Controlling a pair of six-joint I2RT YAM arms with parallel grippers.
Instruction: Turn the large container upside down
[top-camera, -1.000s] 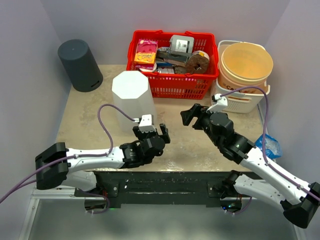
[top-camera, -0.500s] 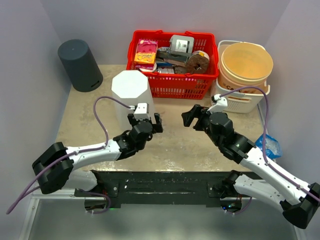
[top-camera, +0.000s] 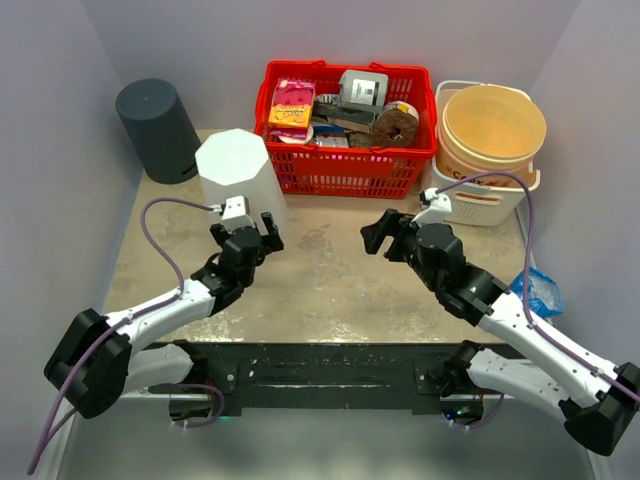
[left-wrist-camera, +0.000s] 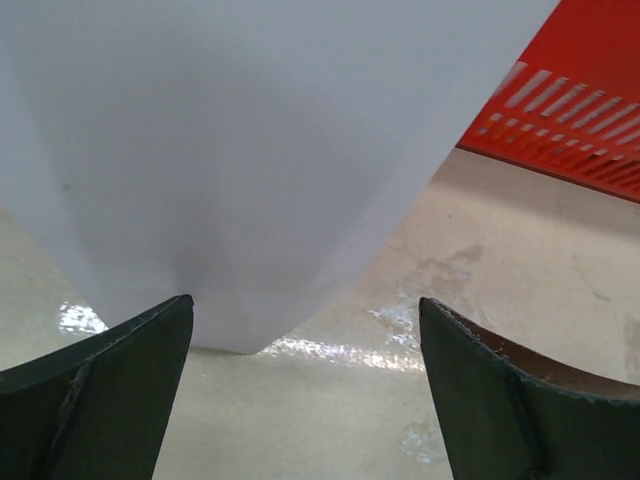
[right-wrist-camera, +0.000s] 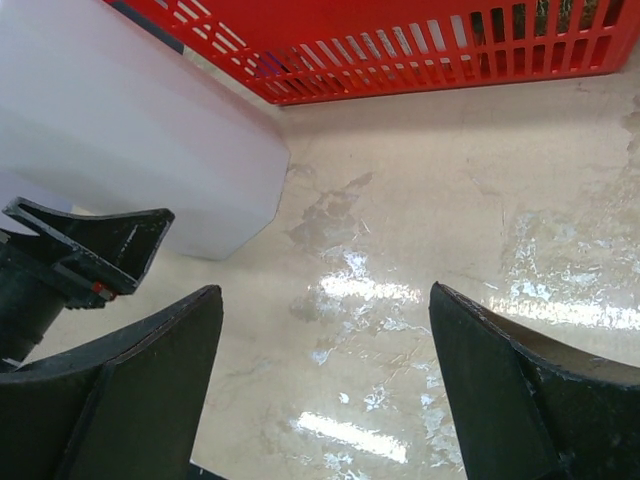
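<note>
Far left on the bench (top-camera: 330, 275), the white container (top-camera: 240, 172) is faced by the open left gripper (top-camera: 244, 228); the right gripper (top-camera: 385, 230) is spread open.

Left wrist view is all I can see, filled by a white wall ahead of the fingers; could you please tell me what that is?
Observer: The white container, standing upright, its top face eight-sided.
Operator: Where is the other arm?
Observer: The right end effector hovers open to the container's right, apart from it.
Operator: What stands to its left?
Observer: A dark grey cylinder, farther back and apart from it.
</note>
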